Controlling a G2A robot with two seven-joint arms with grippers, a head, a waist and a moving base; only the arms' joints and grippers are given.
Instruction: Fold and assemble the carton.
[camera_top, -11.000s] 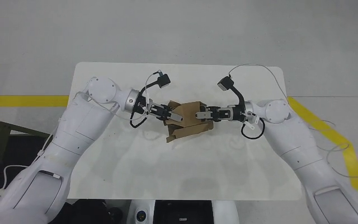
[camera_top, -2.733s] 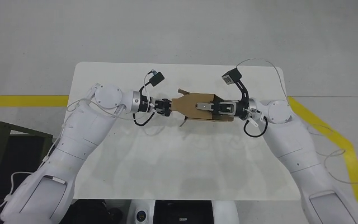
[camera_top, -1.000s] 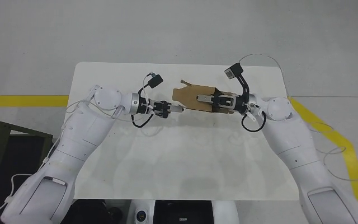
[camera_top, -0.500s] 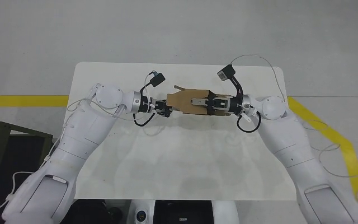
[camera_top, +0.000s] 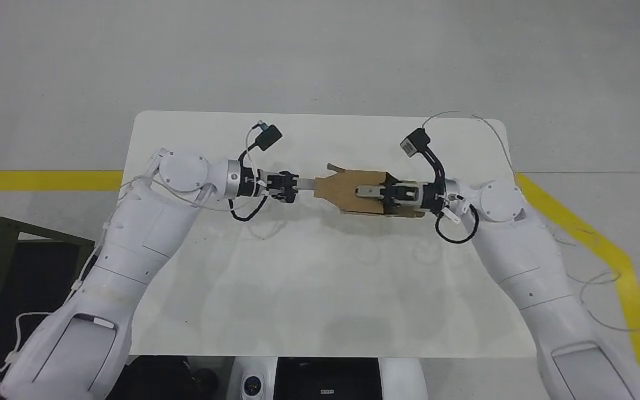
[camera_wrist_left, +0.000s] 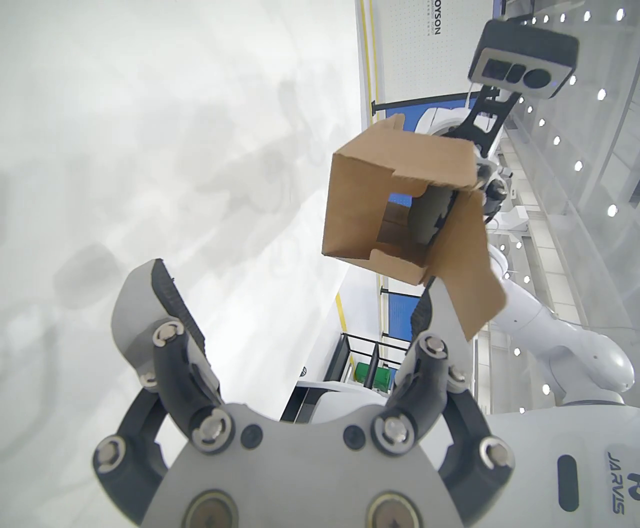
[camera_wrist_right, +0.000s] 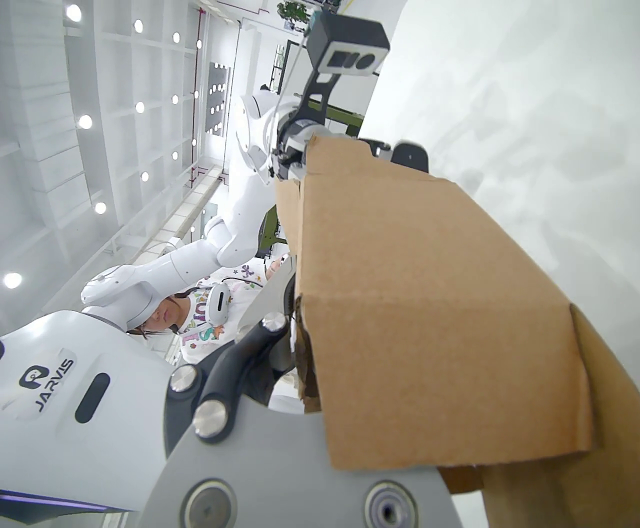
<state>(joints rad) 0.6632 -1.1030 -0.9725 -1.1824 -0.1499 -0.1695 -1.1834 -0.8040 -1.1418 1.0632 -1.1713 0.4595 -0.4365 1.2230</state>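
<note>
A brown carton (camera_top: 350, 190) hangs above the middle of the white table (camera_top: 200, 290), lying sideways between the two arms. My right gripper (camera_top: 367, 189) is shut on one wall of it, with one finger on the outside and the other inside. In the right wrist view the carton (camera_wrist_right: 425, 320) covers one finger, and the other finger (camera_wrist_right: 272, 295) shows beside it. My left gripper (camera_top: 294, 186) stands open just off the carton's open end. In the left wrist view the carton (camera_wrist_left: 370, 200) faces me with its hollow inside showing. A loose flap (camera_wrist_left: 465, 270) reaches down by one of the left gripper's (camera_wrist_left: 295, 300) fingers (camera_wrist_left: 435, 320).
The table's front half (camera_top: 330, 300) carries nothing. Its far edge (camera_top: 320, 114) lies just behind the arms. Each arm's wrist camera sticks up on a stalk: the left one (camera_top: 266, 133) and the right one (camera_top: 412, 145).
The right arm has drawn the carton a little to the right and turned it. The left gripper now stands just clear of the carton's end instead of against it.
</note>
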